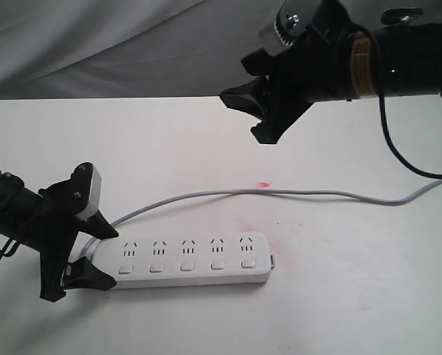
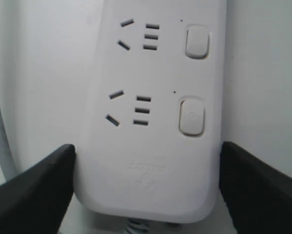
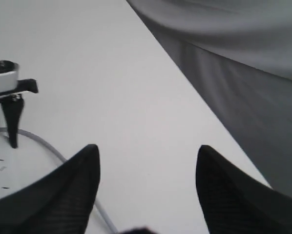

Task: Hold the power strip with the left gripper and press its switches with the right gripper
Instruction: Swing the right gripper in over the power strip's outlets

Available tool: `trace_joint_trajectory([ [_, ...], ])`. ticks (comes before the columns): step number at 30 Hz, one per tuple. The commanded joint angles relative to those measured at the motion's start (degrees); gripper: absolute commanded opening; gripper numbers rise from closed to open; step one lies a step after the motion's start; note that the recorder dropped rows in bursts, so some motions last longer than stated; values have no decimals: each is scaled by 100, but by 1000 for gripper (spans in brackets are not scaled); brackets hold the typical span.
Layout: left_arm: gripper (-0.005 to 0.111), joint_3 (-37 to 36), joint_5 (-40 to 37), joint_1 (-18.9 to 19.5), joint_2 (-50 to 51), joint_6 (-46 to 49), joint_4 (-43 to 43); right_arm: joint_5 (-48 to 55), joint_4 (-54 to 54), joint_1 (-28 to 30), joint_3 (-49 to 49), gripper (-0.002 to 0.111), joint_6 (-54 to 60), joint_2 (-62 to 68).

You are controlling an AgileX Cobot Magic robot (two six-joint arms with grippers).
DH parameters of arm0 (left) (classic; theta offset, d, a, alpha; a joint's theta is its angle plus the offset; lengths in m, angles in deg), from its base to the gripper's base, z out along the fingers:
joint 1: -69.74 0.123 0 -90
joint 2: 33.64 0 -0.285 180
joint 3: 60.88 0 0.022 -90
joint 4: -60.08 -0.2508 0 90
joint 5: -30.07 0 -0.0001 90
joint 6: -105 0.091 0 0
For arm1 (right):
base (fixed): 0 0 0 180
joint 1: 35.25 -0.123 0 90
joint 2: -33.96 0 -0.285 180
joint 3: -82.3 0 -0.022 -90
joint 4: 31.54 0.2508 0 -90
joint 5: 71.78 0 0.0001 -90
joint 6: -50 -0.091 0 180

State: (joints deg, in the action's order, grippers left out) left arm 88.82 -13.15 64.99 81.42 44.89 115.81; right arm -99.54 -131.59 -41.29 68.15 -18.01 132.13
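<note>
The long white power strip (image 1: pixel 191 259) lies flat on the white table, its five white switches (image 1: pixel 187 265) in a row along the near side. My left gripper (image 1: pixel 109 257) straddles the strip's left, cord end, one black finger against each long side. In the left wrist view both fingers (image 2: pixel 43 187) touch the power strip (image 2: pixel 151 161), and two switches (image 2: pixel 192 116) show beyond them. My right gripper (image 1: pixel 243 117) hangs open in the air over the back of the table, far above the strip. The right gripper (image 3: pixel 146 151) holds nothing.
The thin grey cord (image 1: pixel 280 192) loops from the strip's left end across the table and off to the right. Faint pink marks (image 1: pixel 262 183) stain the table near the cord. A grey cloth backdrop (image 1: pixel 95 44) hangs behind the table's far edge.
</note>
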Motion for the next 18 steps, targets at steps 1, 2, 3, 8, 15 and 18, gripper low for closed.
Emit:
trace_joint_trajectory([
  [1, 48, 12, -11, -24, 10, 11, 100, 2228, 11, -425, 40, 54, 299, -13],
  [2, 48, 12, -11, -24, 10, 11, 100, 2826, 11, -527, 40, 54, 402, -13],
  [3, 48, 12, -11, -24, 10, 11, 100, 3252, 11, -601, 40, 54, 482, -13],
  [8, 48, 12, -11, -24, 10, 11, 100, 4457, 996, -714, 383, 54, 1382, -13],
  [15, 48, 12, -11, -24, 10, 11, 100, 5796, 6066, -714, 1697, 54, 6905, 365],
  [18, 48, 12, -11, -24, 10, 11, 100, 5945, 8119, -714, 1907, 54, 9028, 481],
])
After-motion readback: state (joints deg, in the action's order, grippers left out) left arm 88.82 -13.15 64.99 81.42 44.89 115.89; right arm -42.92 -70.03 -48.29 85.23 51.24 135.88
